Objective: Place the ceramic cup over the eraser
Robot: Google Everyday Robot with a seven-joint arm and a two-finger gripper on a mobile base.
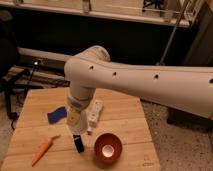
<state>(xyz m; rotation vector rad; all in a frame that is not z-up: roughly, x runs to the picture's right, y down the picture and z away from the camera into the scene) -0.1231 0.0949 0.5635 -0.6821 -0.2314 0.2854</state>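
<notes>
Nearly there: ceramic cup (75, 122) hangs over eraser (79, 145)

Far left on the desk (125, 120) lies an orange carrot (42, 150), with a flat blue piece (56, 114) behind it. Next right, the arm drops steeply from the upper right. The gripper (74, 113) sits at its lower end, clamped tight on the white cup. The cup is off the desk and well above the black eraser, near the front edge. Cup tilt and which way its mouth faces: can't tell. Right of that, a long white bottle-like object (95, 112) lies just beside the arm, and a reddish-brown bowl (107, 148) sits near the eraser.

Risks: the cup looks slightly left of the eraser, so a straight descent could land the rim on the block and leave the cup tipped. The block could get knocked towards the bowl. The wrist could brush the bottle.
</notes>
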